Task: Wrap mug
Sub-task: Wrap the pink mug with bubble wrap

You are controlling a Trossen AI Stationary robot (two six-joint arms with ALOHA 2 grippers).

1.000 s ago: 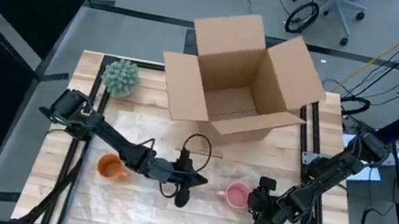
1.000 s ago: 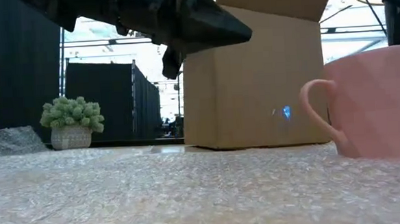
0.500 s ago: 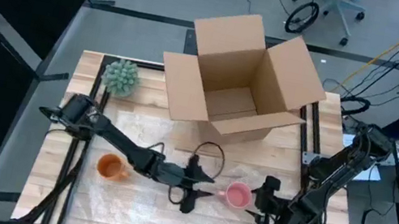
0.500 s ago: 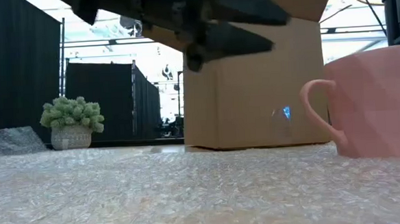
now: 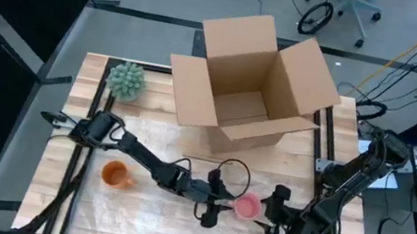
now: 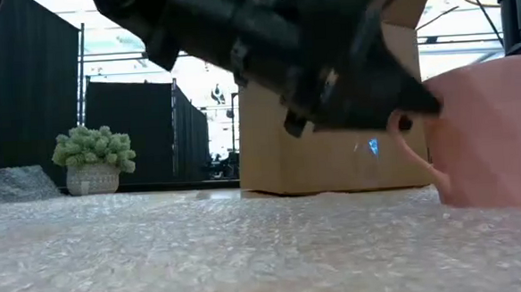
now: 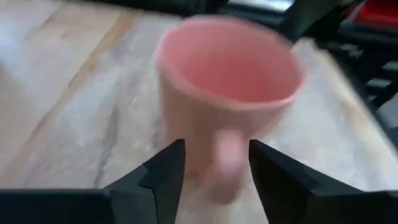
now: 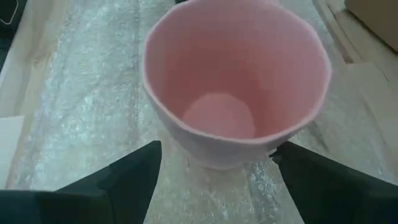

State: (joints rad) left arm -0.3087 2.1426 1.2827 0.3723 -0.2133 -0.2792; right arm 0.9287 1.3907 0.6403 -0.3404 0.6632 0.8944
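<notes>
- the pale pink ceramic mug [image 5: 247, 204] stands upright on the sheet of clear bubble wrap [image 5: 149, 210] spread over the wooden slatted tabletop [image 5: 92, 71], toward its right front, between the two grippers.
- low view: the mug's right side is cut off by the frame edge and its handle [image 6: 413, 156] is partly covered by the dark left arm crossing in front; the left gripper's fingertips cannot be separated from the arm mass here.
- left gripper [image 7: 214, 165]: the left wrist view, and only it, shows the two dark fingers parted on either side of the mug handle, not closed on it; whether they touch it cannot be told because the mug is blurred.
- right gripper [image 8: 214, 165]: fingers spread wide, one on each side of the mug's base, holding nothing; contact with the mug wall cannot be confirmed.
- right wrist view looks down into the mug's interior, which holds nothing visible.
- high view shows the open brown cardboard box [image 5: 254, 78] behind the mug and the orange mug [image 5: 114, 174] well apart at the left; the low view cuts the orange mug at the frame edge.
- small green potted plant [image 5: 126, 79] stands at the tabletop's rear left corner.
</notes>
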